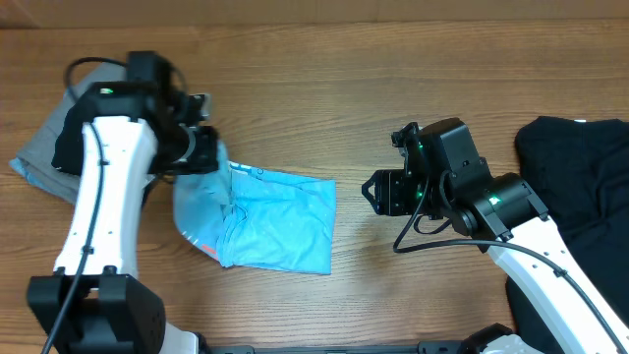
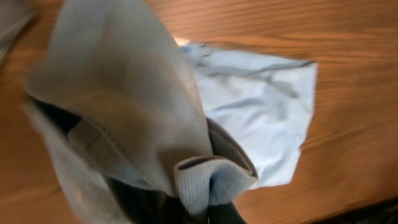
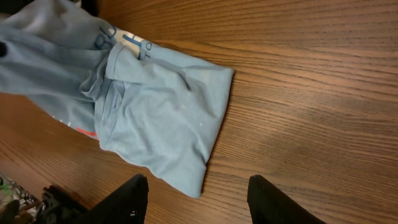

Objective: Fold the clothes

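The light blue T-shirt lies partly folded on the wooden table, its left edge lifted. My left gripper is shut on that raised edge; in the left wrist view the pinched hem fills the foreground, the rest of the shirt flat beyond. My right gripper is open and empty, hovering just right of the shirt. In the right wrist view its two fingers frame bare wood beside the shirt's corner.
A black garment is heaped at the right edge of the table. A grey and black pile lies at the far left behind the left arm. Bare wood lies behind the shirt.
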